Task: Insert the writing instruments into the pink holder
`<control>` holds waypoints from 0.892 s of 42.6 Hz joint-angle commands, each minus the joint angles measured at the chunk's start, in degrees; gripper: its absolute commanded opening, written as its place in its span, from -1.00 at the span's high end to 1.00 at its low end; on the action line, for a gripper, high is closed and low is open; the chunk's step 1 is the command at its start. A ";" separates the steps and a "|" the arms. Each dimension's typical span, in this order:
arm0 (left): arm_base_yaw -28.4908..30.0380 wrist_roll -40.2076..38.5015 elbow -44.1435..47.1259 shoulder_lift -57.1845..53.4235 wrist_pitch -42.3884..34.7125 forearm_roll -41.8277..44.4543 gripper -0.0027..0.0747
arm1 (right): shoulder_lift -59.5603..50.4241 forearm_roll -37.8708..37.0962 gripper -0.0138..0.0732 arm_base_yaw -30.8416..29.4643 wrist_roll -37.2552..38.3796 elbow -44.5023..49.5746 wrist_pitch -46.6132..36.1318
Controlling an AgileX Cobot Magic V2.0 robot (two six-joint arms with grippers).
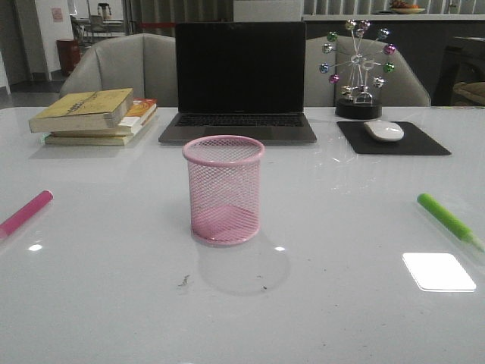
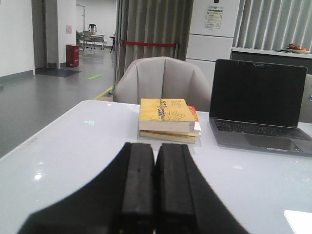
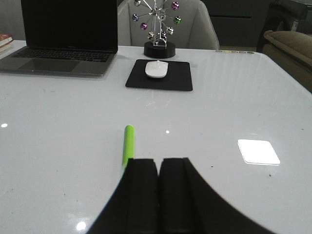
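Both sets of jaws are pressed together with nothing between them: the left gripper [image 2: 155, 187] fills the bottom centre of its wrist view, its two black fingers [image 2: 138, 185] touching along a thin seam, and the right gripper [image 3: 158, 195] looks the same at the bottom centre of its own view.

Neither arm shows in the front view. That view has the pink holder [image 1: 223, 189] upright at the middle of the frame on the white table [image 1: 114, 303]. Through the mesh its inside looks empty, so by my reading neither marker has gone in yet.

At the right edge of the front view, well apart from the cup, lies the green marker [image 1: 445, 218], its long axis running from upper left to lower right, pale tip toward the lower right corner. In the right wrist view it sits just above the fingers [image 3: 142, 195], slightly left of their seam, running nearly straight up the frame. The right arm is clearly the nearer one to it. To grasp it, the jaws would first have to open.

The pink marker [image 1: 26, 212] lies at the left edge of the front view, slanting from upper right to lower left. The left wrist view does not show it.
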 commanded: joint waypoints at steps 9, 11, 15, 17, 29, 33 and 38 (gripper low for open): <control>-0.26 -0.34 0.01 -1.06 -4.92 0.00 0.68 | -1.24 -0.37 0.55 -0.41 -0.50 -0.71 -4.74; -0.26 -0.34 0.01 -1.06 -4.92 0.00 0.68 | -1.24 -0.37 0.55 -0.41 -0.50 -0.71 -4.74; -0.26 -0.34 0.01 -1.06 -4.92 0.00 0.68 | -1.24 -0.37 0.55 -0.41 -0.50 -0.71 -4.74; -0.26 -0.34 0.01 -1.06 -4.92 0.00 0.68 | -1.24 -0.50 0.55 -0.41 -0.63 -0.71 -4.79; -0.26 -0.34 0.01 -1.06 -4.92 0.00 0.68 | -1.24 -3.05 0.55 -0.41 -0.78 -0.71 -10.68; -0.26 -0.34 0.01 -1.06 -6.69 0.00 0.68 | -1.24 -3.05 0.55 -0.41 -0.78 -0.71 -13.21; -0.38 -0.34 -0.73 -1.06 -12.79 0.00 0.68 | -1.24 -1.50 0.55 -0.41 0.40 -1.62 -20.33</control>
